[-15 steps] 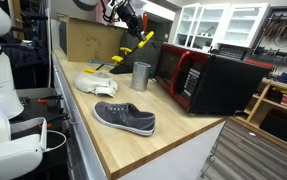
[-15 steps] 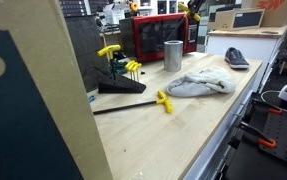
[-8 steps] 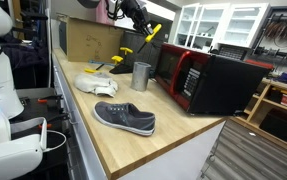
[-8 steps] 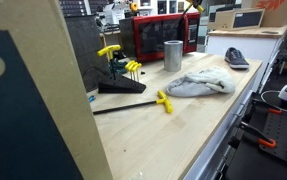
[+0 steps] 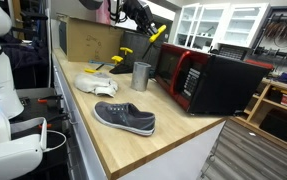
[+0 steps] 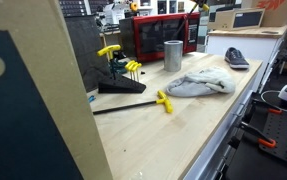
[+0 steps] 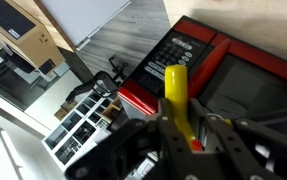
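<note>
Looking at the wrist view, we see the end effector (image 7: 183, 135) closed on a yellow-handled tool (image 7: 176, 92). The fingers press the handle from both sides, and the handle sticks out forward from them. In an exterior view the end effector (image 5: 136, 16) hangs high over the desk (image 5: 178, 135), and the yellow-handled tool (image 5: 155, 33) slants downward from it.

Below the end effector, close below the tool, a metal cup (image 5: 141, 76) stands upright on the desk. Just beside the cup, also lower than the end effector, stands a red microwave (image 5: 208, 80); in the wrist view the microwave (image 7: 238, 70) lies under the tool.

Farther from the end effector, toward the front of the desk, we find a white cloth (image 5: 96, 83) and a grey shoe (image 5: 124, 118). Behind the end effector stands a cardboard box (image 5: 88, 40). Far from the end effector, a rack of yellow tools (image 6: 118, 68) and a loose yellow tool (image 6: 164, 101) rest on the desk.
</note>
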Tool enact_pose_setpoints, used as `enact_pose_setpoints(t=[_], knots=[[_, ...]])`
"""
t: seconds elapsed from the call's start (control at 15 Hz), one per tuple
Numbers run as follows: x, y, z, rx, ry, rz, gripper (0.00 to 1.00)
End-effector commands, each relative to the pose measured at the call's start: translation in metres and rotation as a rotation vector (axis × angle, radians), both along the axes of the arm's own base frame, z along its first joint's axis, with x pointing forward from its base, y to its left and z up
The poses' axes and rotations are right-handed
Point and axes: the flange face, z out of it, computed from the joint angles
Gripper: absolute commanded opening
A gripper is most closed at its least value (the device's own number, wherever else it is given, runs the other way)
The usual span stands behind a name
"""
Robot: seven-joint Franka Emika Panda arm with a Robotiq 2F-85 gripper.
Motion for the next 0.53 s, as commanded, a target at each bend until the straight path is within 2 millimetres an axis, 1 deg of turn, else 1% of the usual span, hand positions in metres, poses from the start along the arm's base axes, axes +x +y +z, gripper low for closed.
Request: enact_pose_setpoints(t=[0.0, 0.27, 0.47], knots=[[0.009, 0.001, -0.005, -0.066, 0.023, -0.016, 0.06], [0.016, 0.006, -0.026, -0.127, 0.077, -0.003, 0.06], [0.022, 0.012, -0.035, -0.140, 0.057, 0.005, 0.06]])
